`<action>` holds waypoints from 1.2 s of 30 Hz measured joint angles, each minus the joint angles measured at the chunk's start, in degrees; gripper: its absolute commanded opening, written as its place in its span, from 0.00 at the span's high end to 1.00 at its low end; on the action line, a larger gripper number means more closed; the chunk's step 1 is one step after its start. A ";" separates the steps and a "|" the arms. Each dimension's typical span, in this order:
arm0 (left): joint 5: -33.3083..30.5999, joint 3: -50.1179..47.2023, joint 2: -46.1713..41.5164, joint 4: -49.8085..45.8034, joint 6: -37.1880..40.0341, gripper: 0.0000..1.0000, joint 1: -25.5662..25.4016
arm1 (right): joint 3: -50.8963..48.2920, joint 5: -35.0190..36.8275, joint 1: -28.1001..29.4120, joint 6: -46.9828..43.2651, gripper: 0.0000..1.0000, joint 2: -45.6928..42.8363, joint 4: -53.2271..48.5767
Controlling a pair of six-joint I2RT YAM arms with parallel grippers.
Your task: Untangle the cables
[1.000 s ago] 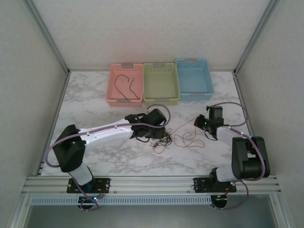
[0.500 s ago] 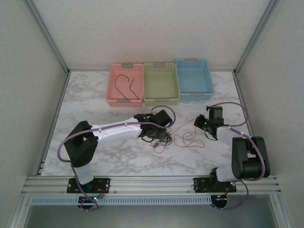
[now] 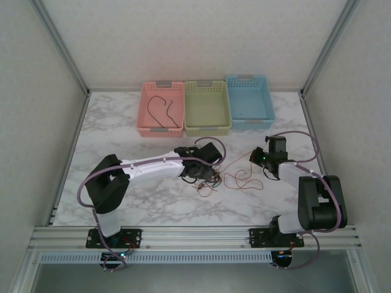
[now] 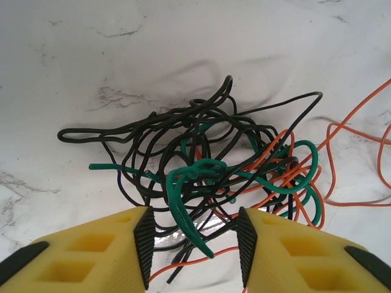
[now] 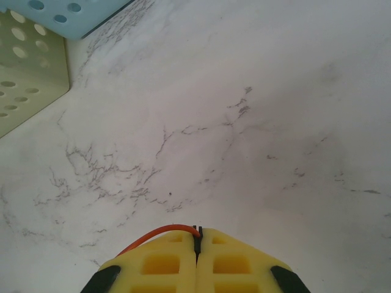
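Cables point(image 4: 208, 165): we are seeing black, green and orange tangle lying around middle of table point(image 3: 122, 131), somewhat nearer near edge than far edge. Left gripper point(image 4: 194, 244) is straddling tangle, jaws standing apart, green loop point(image 4: 183, 210) lying between pads. Right gripper point(image 5: 197, 243) is sitting toward right edge, fingers pressed together, pinching orange cable point(image 5: 160, 232) at tips. We are noting pink basket point(image 3: 143, 110), green basket point(image 3: 208, 130) and blue basket point(image 3: 250, 124) lining far edge, black cable point(image 3: 160, 105) lying in pink basket.

Baskets point(image 3: 208, 129) are ranged at the back of the surface point(image 3: 122, 195). The cables point(image 3: 214, 181) are spread centrally, from left claw point(image 3: 206, 174) to right claw point(image 3: 256, 160).
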 measured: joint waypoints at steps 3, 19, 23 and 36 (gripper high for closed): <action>-0.02 0.02 0.52 -0.11 0.39 0.71 0.00 | 0.02 0.00 0.00 0.00 1.00 0.07 -0.17; -1.27 -0.90 -1.73 -0.85 1.05 1.00 0.13 | 0.02 -0.24 1.01 -0.81 0.91 0.09 -0.37; -1.42 -3.76 -6.54 -1.03 1.05 1.00 0.90 | 0.02 -2.16 4.46 -2.03 0.65 -0.26 0.42; -3.10 -11.26 -18.25 -1.46 1.07 1.00 6.25 | 2.29 -12.33 23.17 -9.53 0.42 -9.70 6.01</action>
